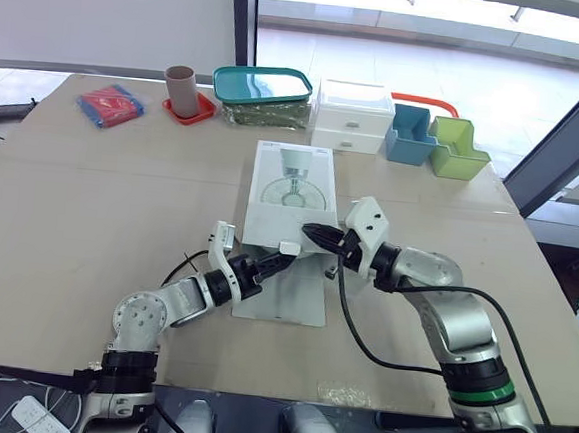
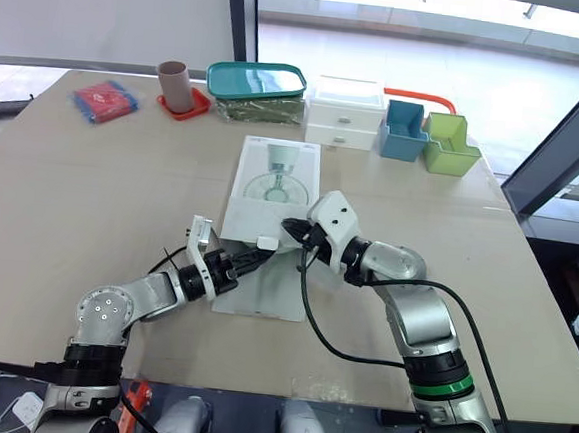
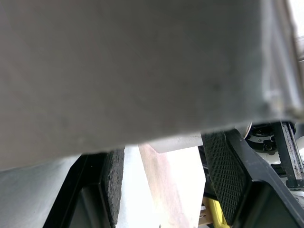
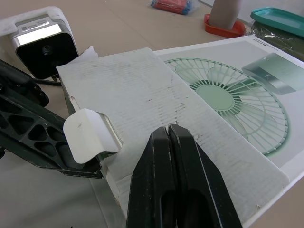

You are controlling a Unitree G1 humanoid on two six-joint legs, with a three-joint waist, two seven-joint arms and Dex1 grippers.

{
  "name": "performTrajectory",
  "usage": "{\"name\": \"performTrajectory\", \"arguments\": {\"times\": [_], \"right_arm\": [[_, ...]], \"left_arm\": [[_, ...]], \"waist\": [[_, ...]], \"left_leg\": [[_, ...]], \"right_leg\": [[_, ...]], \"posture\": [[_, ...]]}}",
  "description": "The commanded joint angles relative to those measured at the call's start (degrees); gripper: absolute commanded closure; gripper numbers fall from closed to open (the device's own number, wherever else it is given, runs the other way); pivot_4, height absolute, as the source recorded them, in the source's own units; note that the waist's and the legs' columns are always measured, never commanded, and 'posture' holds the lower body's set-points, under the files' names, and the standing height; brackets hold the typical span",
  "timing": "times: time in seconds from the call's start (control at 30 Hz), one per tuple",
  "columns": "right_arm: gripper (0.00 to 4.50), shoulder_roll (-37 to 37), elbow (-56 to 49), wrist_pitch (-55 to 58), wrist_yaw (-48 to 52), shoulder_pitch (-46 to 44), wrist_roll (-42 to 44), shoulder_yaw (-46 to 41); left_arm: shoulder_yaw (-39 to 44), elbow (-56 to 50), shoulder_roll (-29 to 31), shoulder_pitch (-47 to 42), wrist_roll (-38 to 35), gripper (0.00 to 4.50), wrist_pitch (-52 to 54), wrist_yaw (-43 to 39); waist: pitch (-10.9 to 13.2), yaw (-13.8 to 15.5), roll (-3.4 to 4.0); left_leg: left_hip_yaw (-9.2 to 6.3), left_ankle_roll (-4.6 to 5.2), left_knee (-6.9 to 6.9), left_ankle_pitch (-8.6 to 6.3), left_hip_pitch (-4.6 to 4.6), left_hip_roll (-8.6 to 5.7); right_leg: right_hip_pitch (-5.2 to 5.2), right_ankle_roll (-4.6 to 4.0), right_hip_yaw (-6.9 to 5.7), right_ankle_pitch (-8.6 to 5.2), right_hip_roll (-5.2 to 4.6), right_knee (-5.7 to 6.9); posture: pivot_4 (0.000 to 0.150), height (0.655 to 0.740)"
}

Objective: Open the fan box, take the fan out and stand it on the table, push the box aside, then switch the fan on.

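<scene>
Box (image 1: 290,188) flat on desk (image 1: 91,191), end flap (image 4: 88,135) ajar; left pincer (image 1: 280,262) spread beneath it; right pincer (image 4: 168,132) pressed together on top.

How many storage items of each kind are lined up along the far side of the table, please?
Open bins: 2, the blue bin and the green bin
White drawer units: 1
Teal trays: 1
Total: 4

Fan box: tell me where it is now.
Left eye view: fan box lies flat at the centre of the table, nearer than the white drawers.
</scene>
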Motion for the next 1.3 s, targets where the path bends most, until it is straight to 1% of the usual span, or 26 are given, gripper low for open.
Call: {"name": "performTrajectory", "arguments": {"times": [0.03, 0.2, 0.33, 0.4, 0.6, 0.73, 0.83, 0.9, 0.93, 0.97, 1.0, 1.17, 1.3], "right_arm": [[4.5, -0.3, -1.0, 0.3, 0.0, 0.7, -0.2, -0.1], [4.5, -0.5, -1.4, 0.4, -0.1, 1.1, -0.2, -0.1], [4.5, -0.5, -1.6, 0.5, -0.1, 1.3, -0.3, -0.1], [4.5, -0.5, -1.4, 0.4, -0.1, 1.2, -0.3, -0.1], [4.5, -0.4, -1.4, 0.5, -0.1, 1.1, -0.3, -0.1], [4.5, -0.4, -1.4, 0.5, -0.2, 1.1, -0.4, -0.1], [4.5, -0.4, -1.2, 0.5, -0.2, 0.9, -0.4, -0.1], [4.5, -0.4, -1.3, 0.6, -0.2, 1.0, -0.4, -0.1], [4.5, -0.4, -1.4, 0.6, -0.2, 1.0, -0.4, -0.1], [4.5, -0.4, -1.5, 0.6, -0.2, 1.0, -0.4, -0.1], [4.5, -0.4, -1.5, 0.6, -0.2, 1.0, -0.3, -0.2], [4.5, -0.4, -1.5, 0.6, -0.3, 1.0, -0.4, -0.2], [4.5, -0.4, -1.4, 0.6, -0.4, 1.0, -0.4, -0.3]], "left_arm": [[2.2, -1.1, -1.0, -1.6, -1.8, 1.9, -1.7, 0.2], [3.2, -1.5, -1.7, -1.5, -3.6, 1.9, -0.7, 0.9], [3.9, -0.4, -1.8, -1.0, -3.7, 1.9, -0.1, 2.6], [4.9, 0.1, -2.4, -1.1, -4.9, 1.9, -0.4, 3.5], [4.6, 0.5, -2.1, 0.4, -6.3, 1.9, 1.6, 6.4], [4.6, 1.2, -2.2, 0.4, -7.4, 1.9, 1.9, 6.9], [3.5, 2.1, -1.6, -0.3, -6.3, 1.9, 2.1, 5.8], [3.0, 2.2, -1.3, -0.6, -5.9, 2.42, 2.1, 5.0], [2.9, 2.2, -1.2, -0.7, -5.8, 2.77, 2.1, 4.7], [2.8, 2.2, -1.1, -0.7, -5.8, 2.98, 2.1, 4.5], [2.8, 2.3, -1.0, -0.7, -5.7, 3.46, 2.1, 4.4], [2.6, 2.4, -0.6, -1.0, -4.6, 3.51, 1.2, 2.9], [3.0, 1.4, 0.1, -0.4, -5.6, 3.51, 2.1, 2.3]], "waist": [[0.0, 0.0, 0.0], [0.0, 0.0, -0.01], [0.0, 0.0, -0.01], [0.0, 0.0, -0.01], [0.0, 0.0, -0.01], [0.0, 0.0, -0.01], [0.0, 0.0, -0.01], [0.0, 0.0, -0.01], [0.0, 0.0, -0.01], [0.0, 0.0, -0.01], [0.0, 0.0, -0.01], [0.0, 0.0, -0.01], [0.0, 0.0, -0.01]], "left_leg": [[0.0, 0.0, 0.0, 0.0, 0.0, 0.0], [0.0, 0.0, 0.0, 0.0, 0.0, 0.0], [0.0, 0.0, 0.0, 0.0, 0.0, 0.0], [0.0, -0.01, -0.01, 0.0, 0.0, 0.01], [0.0, -0.01, -0.01, -0.01, 0.01, 0.01], [0.0, -0.01, -0.01, -0.01, 0.01, 0.01], [0.0, -0.01, -0.01, -0.01, 0.01, 0.01], [0.0, -0.01, -0.01, -0.01, 0.01, 0.01], [0.0, -0.01, -0.01, 0.0, 0.01, 0.0], [0.0, -0.01, -0.01, 0.0, 0.01, 0.0], [0.0, -0.02, -0.01, 0.0, 0.01, 0.0], [0.0, -0.03, -0.01, 0.01, 0.02, 0.0], [0.0, -0.03, -0.01, 0.01, 0.01, 0.0]], "right_leg": [[0.0, 0.0, 0.0, 0.0, 0.0, 0.0], [0.0, 0.01, 0.0, 0.0, 0.0, 0.0], [0.0, 0.01, 0.0, -0.01, 0.01, 0.0], [0.0, 0.01, 0.0, -0.01, 0.01, -0.01], [0.0, 0.02, 0.0, -0.01, 0.01, -0.02], [0.0, 0.02, 0.01, -0.01, 0.01, -0.02], [0.0, 0.03, 0.01, -0.02, 0.01, -0.02], [0.0, 0.04, 0.01, -0.02, 0.01, -0.02], [0.0, 0.2, 0.0, -0.12, 0.01, -0.02], [0.01, 0.24, 0.0, -0.14, 0.01, -0.02], [0.01, 0.24, 0.01, -0.14, 0.01, -0.02], [0.01, 0.28, 0.01, -0.16, 0.01, -0.03], [0.01, 0.28, 0.01, -0.16, 0.01, -0.03]], "posture": [[0.15, 0.74], [0.15, 0.74], [0.15, 0.74], [0.15, 0.74], [0.15, 0.74], [0.15, 0.74], [0.15, 0.74], [0.15, 0.74], [0.15, 0.74], [0.15, 0.74], [0.15, 0.74], [0.15, 0.74], [0.15, 0.74]]}}
